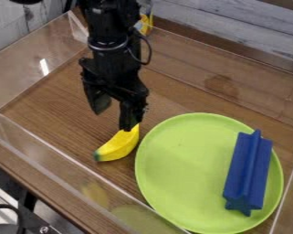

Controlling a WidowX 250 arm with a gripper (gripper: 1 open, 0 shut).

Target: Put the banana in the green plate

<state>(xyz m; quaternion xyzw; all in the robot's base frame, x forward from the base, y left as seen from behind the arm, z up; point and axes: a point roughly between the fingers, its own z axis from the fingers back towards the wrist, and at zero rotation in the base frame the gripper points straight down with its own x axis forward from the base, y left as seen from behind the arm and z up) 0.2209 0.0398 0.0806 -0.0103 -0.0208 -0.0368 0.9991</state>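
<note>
Your gripper (116, 110) points straight down with its two black fingers (131, 113) spread wide, holding nothing. It hangs just above the upper end of the banana (117, 143), and one finger partly covers that end; you cannot tell whether it touches. The banana lies on the wooden tabletop (210, 87), toward the front edge, just beside the left rim of the green plate (185, 164) and outside it. The plate sits at the front right corner. A blue ridged block (247, 171) lies on its right half. Clear plastic walls (39, 151) ring the tabletop.
</note>
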